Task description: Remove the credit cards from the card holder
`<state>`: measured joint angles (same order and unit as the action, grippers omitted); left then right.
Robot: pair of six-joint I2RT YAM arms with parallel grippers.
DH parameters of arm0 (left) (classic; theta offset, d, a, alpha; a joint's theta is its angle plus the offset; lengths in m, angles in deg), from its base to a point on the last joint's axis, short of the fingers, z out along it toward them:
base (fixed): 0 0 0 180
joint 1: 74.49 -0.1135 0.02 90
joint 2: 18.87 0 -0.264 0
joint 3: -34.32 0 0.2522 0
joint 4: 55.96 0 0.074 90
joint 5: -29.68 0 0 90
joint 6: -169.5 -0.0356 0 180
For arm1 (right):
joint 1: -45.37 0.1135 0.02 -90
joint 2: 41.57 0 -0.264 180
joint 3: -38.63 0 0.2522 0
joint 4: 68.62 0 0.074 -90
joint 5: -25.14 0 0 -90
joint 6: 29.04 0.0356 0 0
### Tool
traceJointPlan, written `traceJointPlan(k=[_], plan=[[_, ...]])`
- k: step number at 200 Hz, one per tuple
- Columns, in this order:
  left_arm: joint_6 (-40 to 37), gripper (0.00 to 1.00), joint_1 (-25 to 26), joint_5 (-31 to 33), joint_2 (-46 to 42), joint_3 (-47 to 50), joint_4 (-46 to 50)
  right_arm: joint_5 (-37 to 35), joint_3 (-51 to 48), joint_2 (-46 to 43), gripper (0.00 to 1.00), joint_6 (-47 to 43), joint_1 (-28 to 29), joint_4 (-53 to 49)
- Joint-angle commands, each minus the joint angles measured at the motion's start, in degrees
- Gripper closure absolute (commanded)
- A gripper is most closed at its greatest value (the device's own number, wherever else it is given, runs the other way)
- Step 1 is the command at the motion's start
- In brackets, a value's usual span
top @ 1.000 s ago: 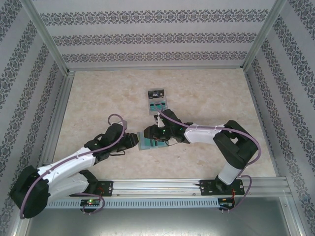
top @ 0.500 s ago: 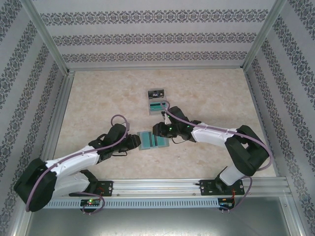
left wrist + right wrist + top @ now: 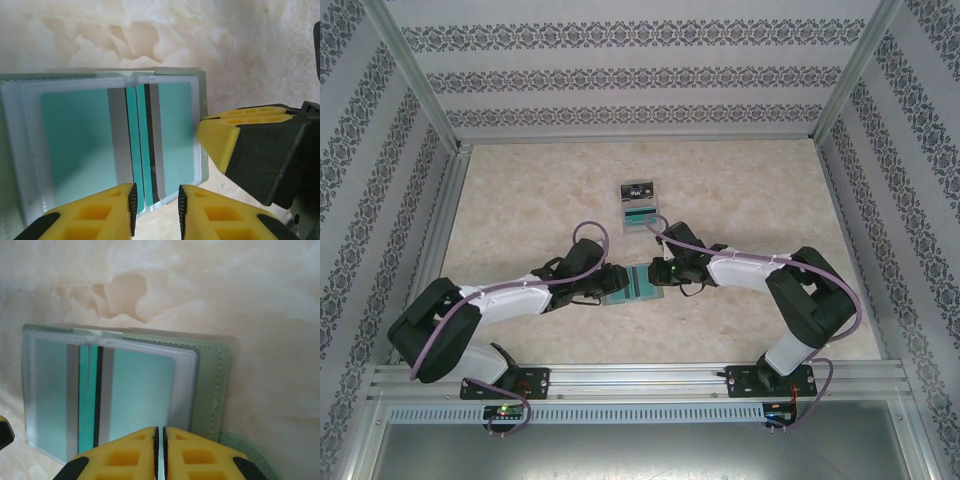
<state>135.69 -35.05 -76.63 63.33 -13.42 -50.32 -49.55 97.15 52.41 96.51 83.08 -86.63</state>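
Card holder (image 3: pixel 633 283): from the top camera, lies opened flat, pockets up, on the marbled table (image 3: pixel 520 200) just ahead of the two arms. Long axis runs left to right with a slight tilt, fold pointing away from the bases. Sits between left gripper (image 3: pixel 610 281) at its left end and right gripper (image 3: pixel 657 274) at its right end. Pose: left arm folded, elbow pushed far out to the left, forearm low and reaching rightward. Likewise right arm bent at an elbow out to the right, forearm reaching leftward. Beyond the holder and apart from it, a pale tray (image 3: pixel 640 200) carrying a black card (image 3: pixel 637 188) and a teal card (image 3: pixel 642 213)

Left wrist: holder lengthwise across the picture, left half cut by the edge, fold running top to bottom near the middle. Teal credit cards (image 3: pixel 75 145) tucked under clear sleeves, a grey stripe on each beside the fold. Own yellow fingers (image 3: pixel 100 215) stand a little apart over the near edge at the fold, released, nothing seen clamped. Right gripper's tip meets the holder's right edge

Right wrist: long axis across the picture, stitched green cover at the right. Yellow pads (image 3: pixel 125 457) clenched to a hairline at the near edge; cannot tell whether anything thin is nipped
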Motion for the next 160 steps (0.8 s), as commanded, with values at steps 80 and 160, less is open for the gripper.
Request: traceJointPlan(k=[80, 160], plan=[[2.04, 0.71, 1.52, -0.57, 7.87, -4.85, -0.89, -2.57, 0.84, 4.37, 0.93, -1.11, 2.49, -0.44], [2.34, 0.69, 1.52, 1.29, 7.16, -4.28, 1.59, -2.83, 0.45, 4.01, 0.93, -0.7, 2.72, -0.19]])
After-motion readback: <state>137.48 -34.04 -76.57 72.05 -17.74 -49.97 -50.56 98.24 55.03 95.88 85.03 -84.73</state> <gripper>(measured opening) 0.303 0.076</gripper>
